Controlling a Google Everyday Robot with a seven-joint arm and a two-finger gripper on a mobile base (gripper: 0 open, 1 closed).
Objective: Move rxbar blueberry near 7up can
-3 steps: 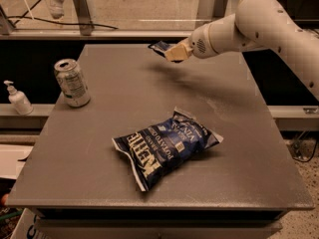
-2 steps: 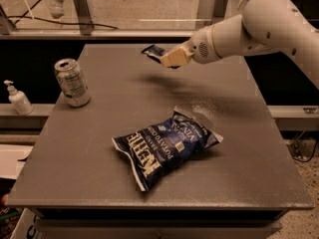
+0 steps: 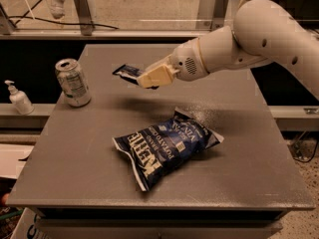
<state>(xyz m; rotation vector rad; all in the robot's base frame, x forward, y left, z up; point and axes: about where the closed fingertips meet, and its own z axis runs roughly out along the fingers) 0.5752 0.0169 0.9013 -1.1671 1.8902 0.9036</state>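
Moved leftward since the last frame, the gripper (image 3: 145, 78) clamps the rxbar (image 3: 126, 71) in the air above the counter (image 3: 239, 113), toward its far edge. The can (image 3: 73, 82) stands upright near the left edge, apart from the bar. A chip bag (image 3: 167, 146) lies mid-counter.

Worktop (image 3: 239, 133) plain matte grey. 7up can (image 3: 73, 82) silvery grey with fine dark print. Cream-tan claw (image 3: 142, 78), above the worktop's far middle, right of the can, grips the rxbar blueberry (image 3: 127, 71): dark blue, pale label patch. Chip bag (image 3: 167, 146) dark blue, white lettering. Pump bottle (image 3: 20, 98) white.
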